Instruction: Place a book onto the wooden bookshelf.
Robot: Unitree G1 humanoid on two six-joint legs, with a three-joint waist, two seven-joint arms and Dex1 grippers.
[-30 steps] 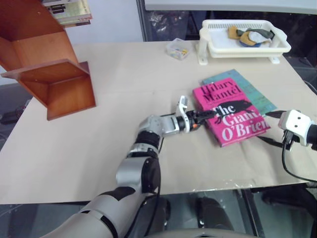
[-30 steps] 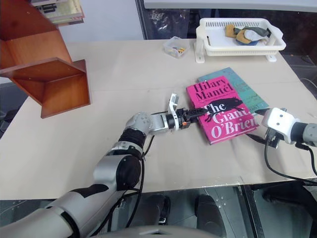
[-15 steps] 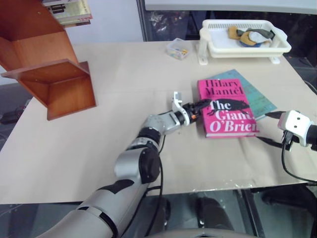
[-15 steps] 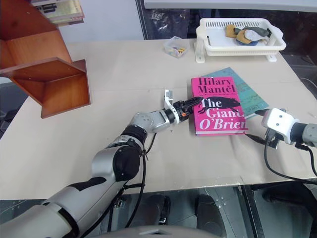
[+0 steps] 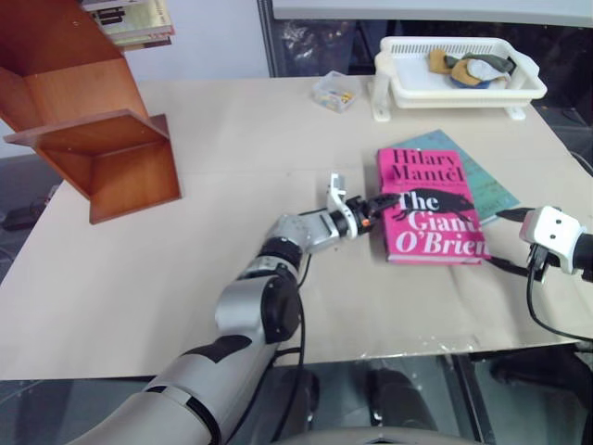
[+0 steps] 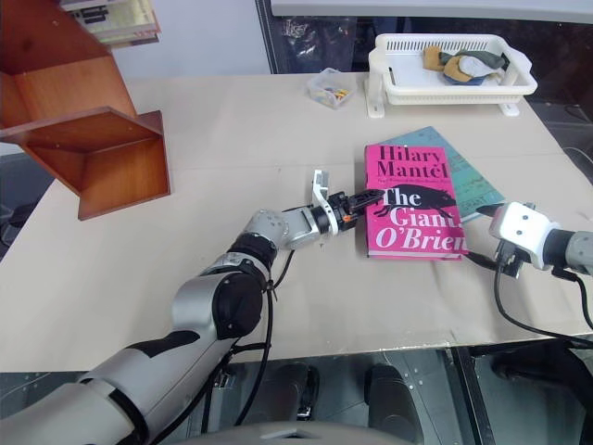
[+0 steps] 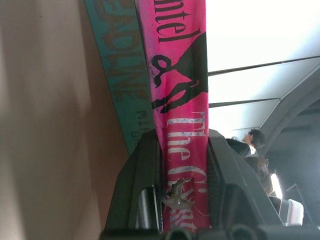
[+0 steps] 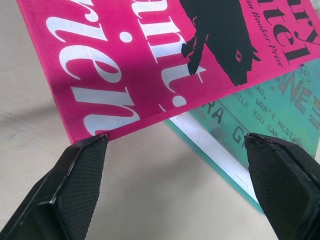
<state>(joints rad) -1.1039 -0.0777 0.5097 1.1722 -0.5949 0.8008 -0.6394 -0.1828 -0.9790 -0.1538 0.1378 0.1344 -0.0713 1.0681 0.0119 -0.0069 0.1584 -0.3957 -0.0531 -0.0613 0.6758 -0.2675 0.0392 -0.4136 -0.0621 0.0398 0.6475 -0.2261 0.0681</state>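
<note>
Pink and glossy, the book (image 5: 429, 206) lies flat on the beige paper-covered table (image 5: 232, 139), partly overlapping a thinner teal book (image 5: 482, 176) beneath it, its long axis running away from the robot. The left gripper (image 6: 363, 197) reaches in level from the book's left long edge, and the left wrist view shows its two black fingers (image 7: 145, 190) pinched narrow on the pink cover's edge, one above and one below. The right gripper (image 8: 175, 185) sits just off the book's near right corner with its textured black pads spread wide, holding nothing. The wooden bookshelf (image 5: 93, 139), smooth reddish-brown boards set at a slant, stands well apart at the far left of the table, so the carry would likely run leftward across the left arm's own side. A white slatted plastic basket (image 5: 459, 83) sits at the far edge.
</note>
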